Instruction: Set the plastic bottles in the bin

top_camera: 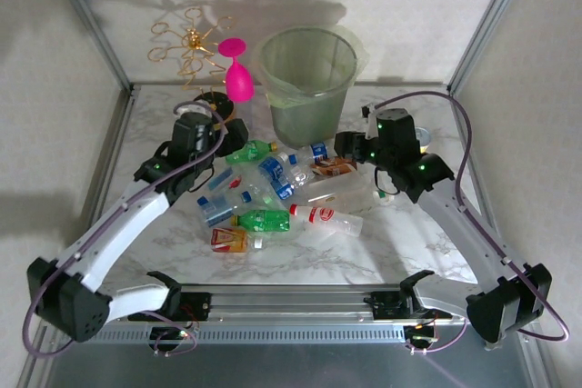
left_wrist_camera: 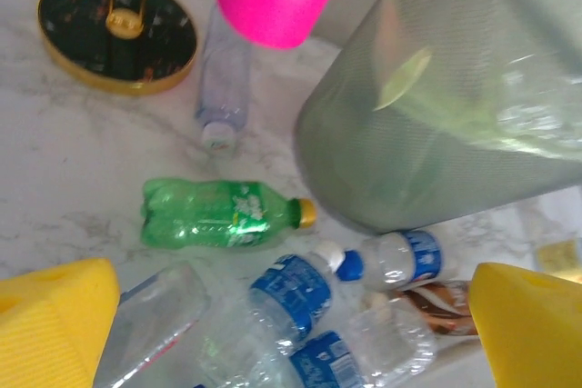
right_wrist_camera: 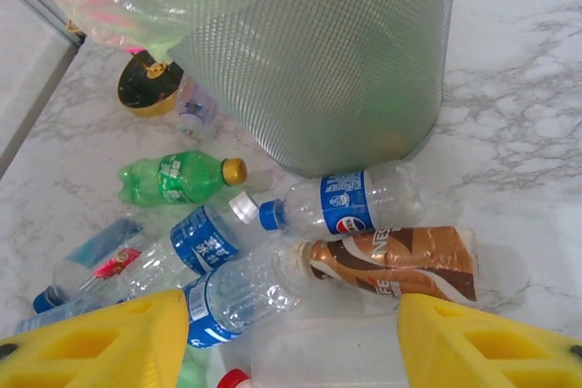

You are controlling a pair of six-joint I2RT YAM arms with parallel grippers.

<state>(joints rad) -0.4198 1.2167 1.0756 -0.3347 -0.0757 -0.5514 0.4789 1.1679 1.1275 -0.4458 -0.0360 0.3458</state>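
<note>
The plastic bottles (top_camera: pixel 264 220), crushed green and clear ones with blue, red and brown labels, lie heaped on the marble table (top_camera: pixel 409 233) just before the upright grey-green bin (top_camera: pixel 309 114), while the left gripper (left_wrist_camera: pixel 291 315) and right gripper (right_wrist_camera: pixel 291 315) hover above them, both spread, gripping nothing.

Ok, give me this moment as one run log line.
plastic bottles: piled before bin | left gripper: open, by pile | right gripper: at pile, grip unclear
</note>
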